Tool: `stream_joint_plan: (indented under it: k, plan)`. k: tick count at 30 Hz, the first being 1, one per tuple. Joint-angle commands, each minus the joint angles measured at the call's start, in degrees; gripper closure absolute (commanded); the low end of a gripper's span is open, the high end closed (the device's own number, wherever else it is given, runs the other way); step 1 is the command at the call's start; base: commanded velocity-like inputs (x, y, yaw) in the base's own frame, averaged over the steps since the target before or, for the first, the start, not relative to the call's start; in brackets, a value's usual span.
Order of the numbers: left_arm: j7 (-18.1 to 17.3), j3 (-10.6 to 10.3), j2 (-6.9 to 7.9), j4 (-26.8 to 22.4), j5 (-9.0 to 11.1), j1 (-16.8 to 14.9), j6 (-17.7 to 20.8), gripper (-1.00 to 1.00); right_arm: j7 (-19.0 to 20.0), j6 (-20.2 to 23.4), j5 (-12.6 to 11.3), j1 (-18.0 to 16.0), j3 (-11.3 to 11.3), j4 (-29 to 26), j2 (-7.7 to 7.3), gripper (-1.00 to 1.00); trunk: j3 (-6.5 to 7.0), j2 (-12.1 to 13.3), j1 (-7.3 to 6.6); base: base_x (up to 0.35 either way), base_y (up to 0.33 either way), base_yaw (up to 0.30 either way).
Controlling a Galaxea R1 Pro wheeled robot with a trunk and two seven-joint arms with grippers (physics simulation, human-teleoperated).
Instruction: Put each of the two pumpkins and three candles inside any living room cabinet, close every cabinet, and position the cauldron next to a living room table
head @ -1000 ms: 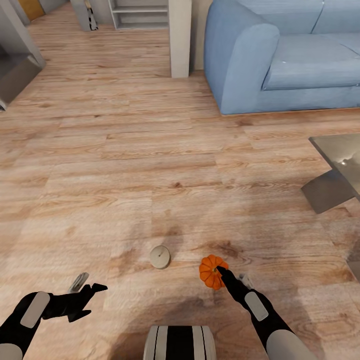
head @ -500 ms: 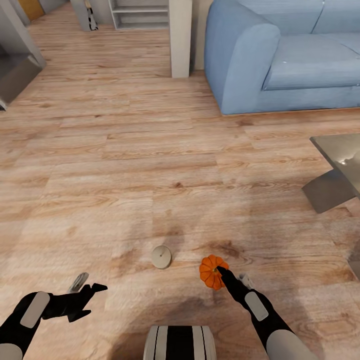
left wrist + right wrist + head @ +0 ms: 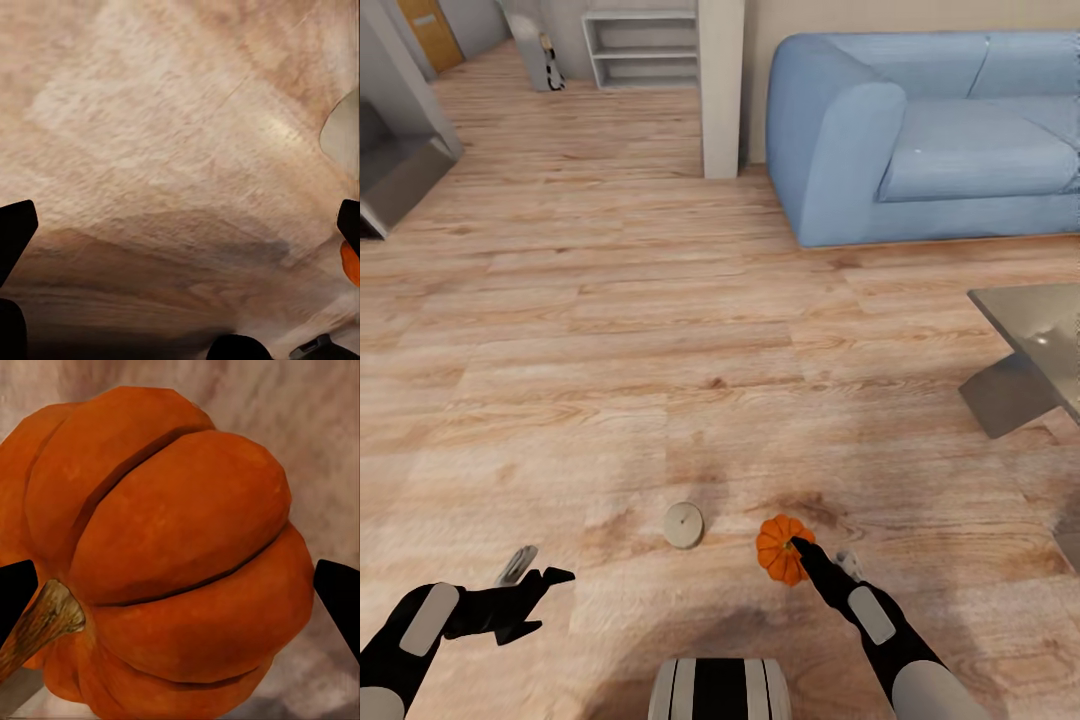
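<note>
A bright-orange ribbed pumpkin (image 3: 778,549) hangs just above the wooden floor, and my right gripper (image 3: 797,548) is shut on it. In the right wrist view the pumpkin (image 3: 172,510) lies between the two black fingertips, its brown stem pointing sideways. A short beige candle (image 3: 683,524) stands on the floor a little to the left of the pumpkin. My left gripper (image 3: 540,572) hovers open and empty over bare floor at the lower left. The left wrist view catches the candle's edge (image 3: 343,135) and a sliver of the pumpkin (image 3: 351,264). The cabinet and the cauldron are out of view.
A blue sofa (image 3: 920,140) stands at the back right. A grey glass-topped table (image 3: 1025,350) juts in from the right. A white pillar (image 3: 720,90) and a shelf unit (image 3: 640,45) are at the back, a grey structure (image 3: 400,160) at the far left.
The view has tilted up a little, so the floor and the candle slid nearer. The pumpkin kept its place at my right gripper. My left arm has not moved.
</note>
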Motion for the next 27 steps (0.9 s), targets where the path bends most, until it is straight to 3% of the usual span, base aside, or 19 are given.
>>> stream_joint_plan:
  k: [1,6,22,23,27]
  plan:
    - [0.0,0.0,0.0,0.0,0.0,0.0,0.0,-1.0,0.0,0.2,0.1,0.0,0.0,0.0,0.0,1.0,0.23,0.0,-0.02,0.0,0.0,0.0]
    - [0.0,-0.1,0.0,0.0,-0.1,0.0,0.3,-1.0,-0.1,2.1,0.0,0.0,-0.4,-0.2,-0.01,1.0,1.34,0.1,-0.15,-0.186,0.0,0.0]
    - [0.0,-0.1,-0.08,0.0,-0.1,0.0,0.3,-1.0,-0.1,2.3,0.1,-0.1,-0.4,-0.6,-0.02,1.0,4.88,0.3,-0.56,-0.083,0.0,0.0]
    - [0.0,-0.1,-0.08,0.0,-0.1,0.0,0.3,-1.0,-0.2,5.6,0.1,-0.2,-0.6,-0.8,-0.01,1.0,5.1,0.3,-0.59,-0.013,0.0,0.0]
    - [0.0,-0.1,-0.08,0.0,-0.1,0.0,0.3,-1.0,-0.2,7.0,0.1,-0.1,-0.6,-1.8,0.0,1.0,5.99,0.4,-0.69,-0.1,0.0,0.0]
